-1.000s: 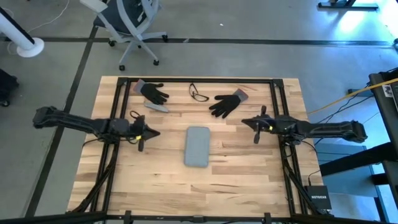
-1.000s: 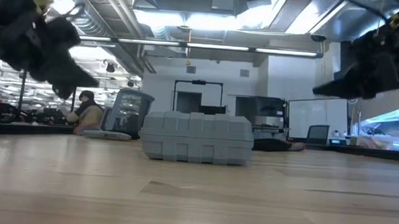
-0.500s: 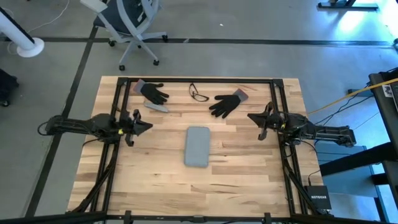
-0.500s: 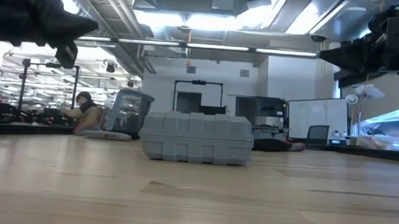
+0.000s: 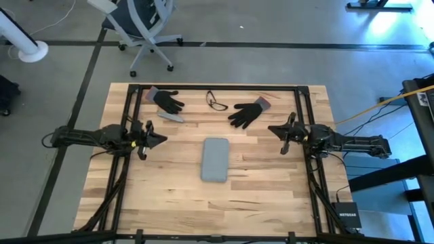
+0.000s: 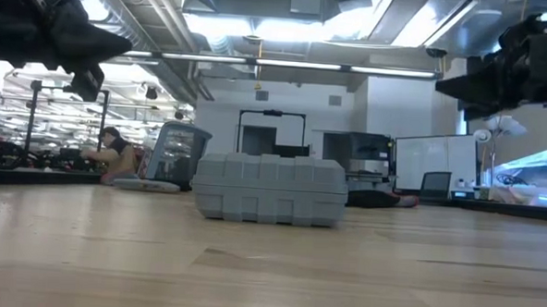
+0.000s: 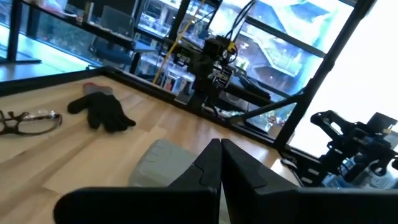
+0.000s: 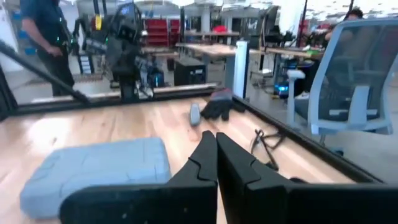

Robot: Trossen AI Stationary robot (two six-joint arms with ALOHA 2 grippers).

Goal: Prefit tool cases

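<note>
High view first: the tool case [image 5: 215, 159] lies flat and closed on the middle of the wooden table [image 5: 271, 196], its long axis running from the far edge toward the near edge, tilted only slightly, with one short end toward the gloves and the other toward the near edge. From the low view its ribbed short end [image 6: 270, 189] faces the camera, resting square on the boards. Beyond it, along the far side, lie a black glove on my left [image 5: 166, 99], a small grey bar [image 5: 171, 116] just beside that glove, a pair of glasses [image 5: 216, 102] near the middle, and a second black glove [image 5: 248, 111] on my right. None of these touch the case, and nothing lies between it and either of my arms. A white office chair [image 5: 139, 27] stands on the floor past the table. My left gripper [image 5: 159, 139] hangs above the table's left side, well apart from the case and pointing toward it; its fingers [image 7: 208, 168] are pressed together with nothing between them. My right gripper [image 5: 275, 129] hangs above the right side, likewise apart from the case and aimed toward it, fingers [image 8: 205, 155] closed tight on nothing. In the room behind, a person [image 6: 114, 151] sits at a distant bench.
</note>
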